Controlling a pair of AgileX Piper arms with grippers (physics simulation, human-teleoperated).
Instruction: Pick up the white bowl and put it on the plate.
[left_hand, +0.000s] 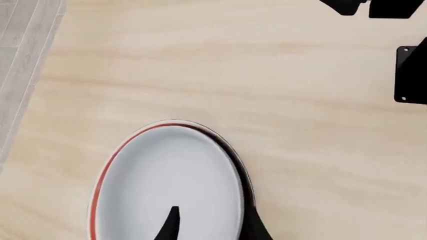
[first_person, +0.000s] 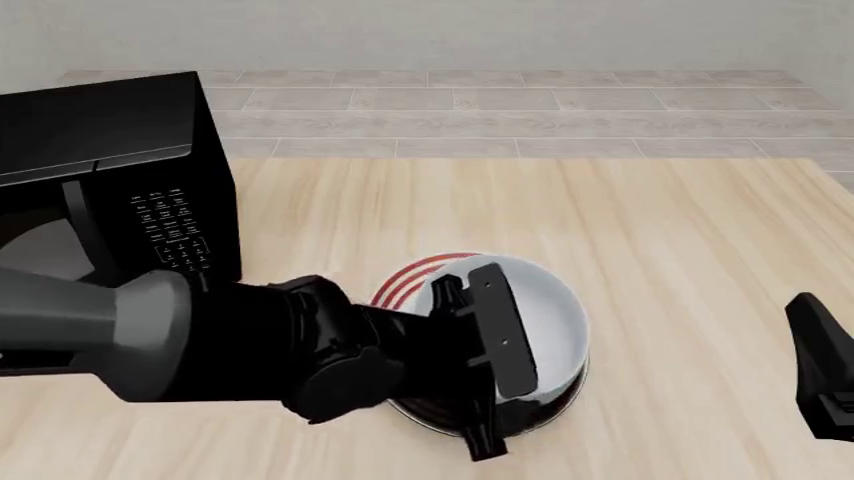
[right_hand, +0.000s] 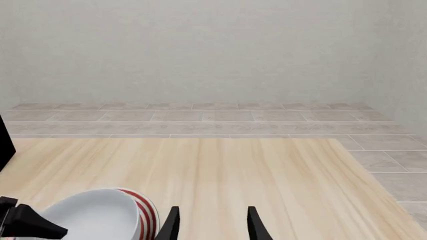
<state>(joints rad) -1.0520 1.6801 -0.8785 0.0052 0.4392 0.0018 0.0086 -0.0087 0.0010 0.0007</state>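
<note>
two arms in view, only the left one is working. left tool (first_person: 483, 372) sits nearest the camera in the front view, reaching in from the left and pinching the near rim of the white bowl (first_person: 541, 320): one finger (left_hand: 170, 225) shows inside the bowl in the left wrist view, the other finger (left_hand: 253, 222) runs down its outer wall, so the tool is clamped on the rim, wall between the fingers. rim pinch makes sense since the bowl is too wide to span.

white bowl is over the plate (first_person: 416, 277), covering most of it; the red rings on the far left edge and the dark near edge peek out past the bowl. bowl looks off-centre toward the right of the plate. can't tell whether its base is seated or hangs just above, the arm hides the near side. judgement: carry is basically done, what's left is release and retreat; if let go while it sits off-centre it could rock or slide on the plate.

right tool (first_person: 827, 365) is parked at the right edge of the desk (first_person: 667, 220), well apart from the bowl, fingers (right_hand: 171, 225) spread with a gap and nothing between them, so idle. right wrist view catches the bowl with the plate's red rings beside it.

farther back on the left, a black microwave (first_person: 120, 170) stands on the desk, just beside the plate's far left, not touching. beyond the desk, grey tiled floor (first_person: 507, 120) and a plain wall.
</note>
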